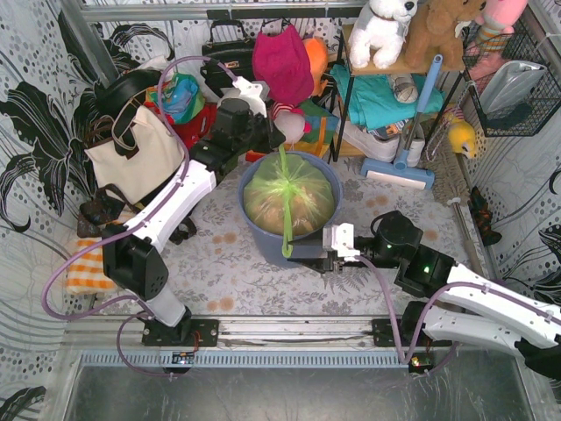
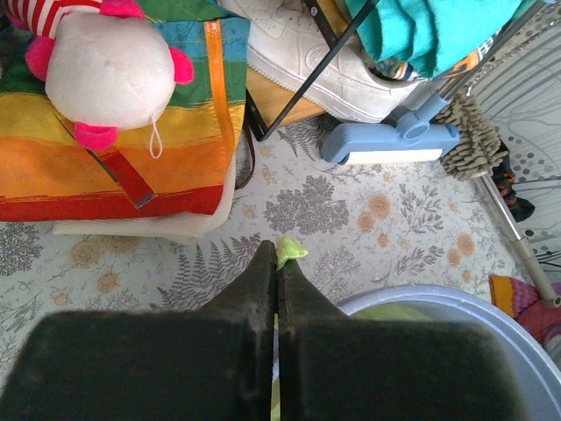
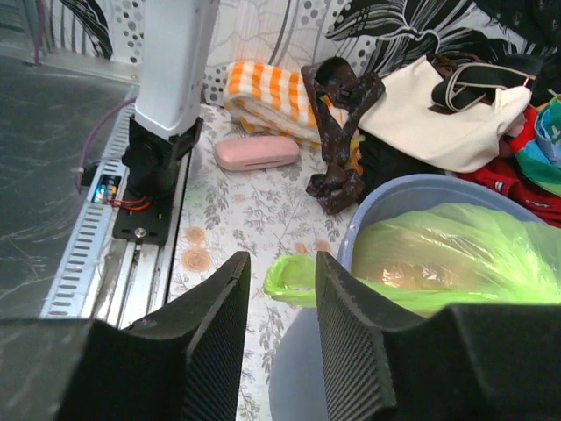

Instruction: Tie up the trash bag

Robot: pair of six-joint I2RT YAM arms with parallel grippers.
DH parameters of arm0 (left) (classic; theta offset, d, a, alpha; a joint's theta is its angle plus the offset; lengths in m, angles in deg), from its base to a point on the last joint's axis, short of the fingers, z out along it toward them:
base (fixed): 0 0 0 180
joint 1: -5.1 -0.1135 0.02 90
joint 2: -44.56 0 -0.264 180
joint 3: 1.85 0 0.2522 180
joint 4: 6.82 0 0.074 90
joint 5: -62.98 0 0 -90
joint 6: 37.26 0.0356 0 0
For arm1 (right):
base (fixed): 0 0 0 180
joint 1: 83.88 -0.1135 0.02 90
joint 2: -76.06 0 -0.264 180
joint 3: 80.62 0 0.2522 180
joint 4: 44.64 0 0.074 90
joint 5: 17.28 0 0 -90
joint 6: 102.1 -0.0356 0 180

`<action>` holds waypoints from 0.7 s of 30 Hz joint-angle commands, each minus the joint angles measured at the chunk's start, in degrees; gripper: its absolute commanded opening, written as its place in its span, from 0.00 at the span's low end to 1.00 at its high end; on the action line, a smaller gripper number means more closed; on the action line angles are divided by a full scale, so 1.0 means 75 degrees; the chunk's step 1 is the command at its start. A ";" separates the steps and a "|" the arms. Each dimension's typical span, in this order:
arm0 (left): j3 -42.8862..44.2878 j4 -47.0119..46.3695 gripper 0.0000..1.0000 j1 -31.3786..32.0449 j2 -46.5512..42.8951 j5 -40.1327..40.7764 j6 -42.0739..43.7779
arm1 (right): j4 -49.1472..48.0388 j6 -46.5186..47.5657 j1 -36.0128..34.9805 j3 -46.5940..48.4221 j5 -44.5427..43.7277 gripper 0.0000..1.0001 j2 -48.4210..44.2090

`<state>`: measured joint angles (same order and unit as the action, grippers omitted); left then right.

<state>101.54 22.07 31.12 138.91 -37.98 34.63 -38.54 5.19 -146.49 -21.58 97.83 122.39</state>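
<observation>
1. trash bag (image 1: 294, 200) sits in the blue-grey bin (image 1: 254, 230) on the table (image 1: 219, 276); its drawn-out green strip runs far-to-near across the top
2. left claw (image 1: 279, 143) at the far rim, clamped on the strip's far end
3. right claw (image 1: 302, 254) at the near rim, jaws narrowly parted, gripping nothing; the loose near end lies just ahead of its gap; right arm nearer

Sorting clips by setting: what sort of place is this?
Probably a staged household storage corner: a bin holding a trash bag, a floor sweeper, with plush toys and handbags behind.
</observation>
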 commanded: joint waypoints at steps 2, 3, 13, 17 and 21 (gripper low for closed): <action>-0.0027 -0.0233 0.00 -0.0024 -0.0341 -0.0237 0.0087 | 0.0715 0.0785 -0.0024 0.0274 -0.0157 0.35 0.0130; -0.0040 -0.0247 0.00 -0.0024 -0.0361 -0.0255 0.0074 | 0.0744 0.0884 -0.0023 0.0272 -0.0140 0.35 0.0119; -0.0239 -0.0385 0.00 -0.0026 -0.0528 -0.0377 0.0000 | 0.0955 0.2260 -0.0022 0.0409 -0.0047 0.58 0.0509; -0.0283 -0.0409 0.00 -0.0024 -0.0535 -0.0398 -0.0011 | 0.0627 0.2612 -0.0027 0.0429 -0.0208 0.55 0.0773; -0.0341 -0.0430 0.00 -0.0024 -0.0583 -0.0422 -0.0005 | 0.0101 0.2623 -0.0025 0.0327 -0.0495 0.46 0.0888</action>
<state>99.79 21.92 31.12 136.63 -40.21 34.54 -32.77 22.40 -146.60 -20.44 96.58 128.59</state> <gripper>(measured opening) 0.011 0.494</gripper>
